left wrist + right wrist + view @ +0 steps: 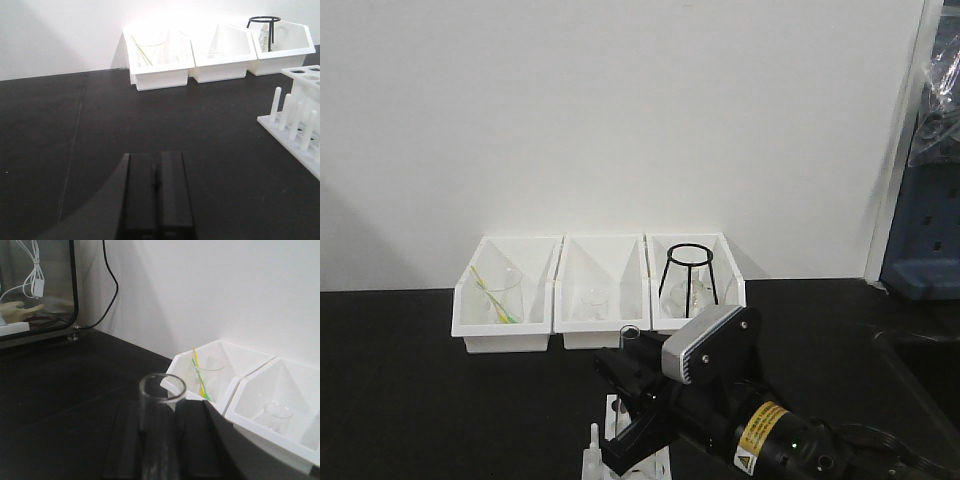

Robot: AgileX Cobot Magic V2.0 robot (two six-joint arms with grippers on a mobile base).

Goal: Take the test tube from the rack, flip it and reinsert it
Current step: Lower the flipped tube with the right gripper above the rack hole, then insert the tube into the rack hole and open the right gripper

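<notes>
The right gripper (161, 452) is closed on the test tube (161, 405), with one black finger (125, 442) on each side. The tube stands upright with its rimmed mouth uppermost, at the lower centre of the right wrist view. In the front view the test tube (629, 335) is at lower centre, directly above the rack (595, 460), which lies at the bottom edge. (The tube's lower end is hidden behind the gripper (630, 378), so whether it touches the rack cannot be told.)

The left gripper (157, 197) is closed, its fingers pressed together with nothing between them. It sits at the bottom centre of its view over the black counter (100, 125), well apart from the rack (300, 115) at the right edge.

Three white bins (603, 290) stand side by side at the back of the counter, against the wall.
</notes>
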